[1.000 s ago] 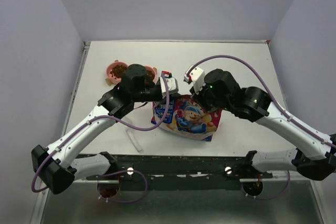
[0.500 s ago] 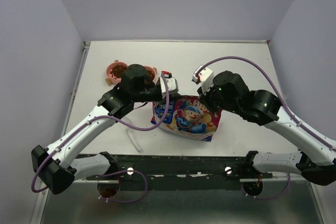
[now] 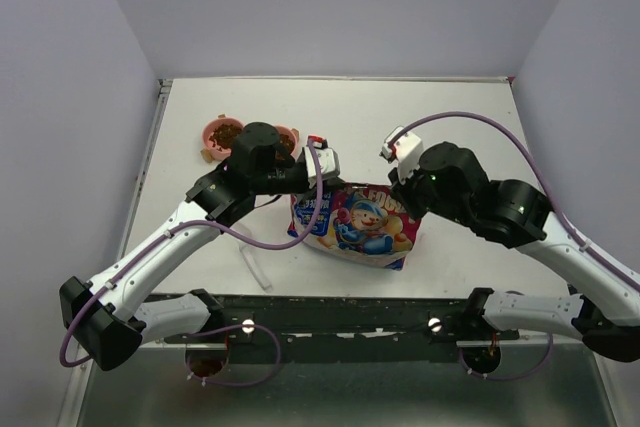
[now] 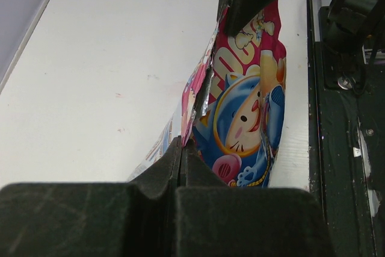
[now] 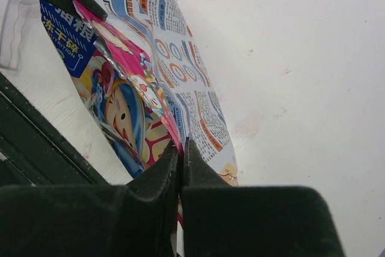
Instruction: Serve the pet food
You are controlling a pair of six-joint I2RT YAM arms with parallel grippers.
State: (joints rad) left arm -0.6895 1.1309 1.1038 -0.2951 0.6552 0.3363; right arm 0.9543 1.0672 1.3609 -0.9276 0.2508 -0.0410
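Left gripper and right gripper each pinch the bag.

Kibble: small dark brown pellets, a loose heap filling a pink bowl at the table's ten o'clock.

White bench is sitting boxed in, with pale lavender walls rising off its far, left and right edges. Dark rail is running along near edge. Light is falling evenly, casting soft shadows.
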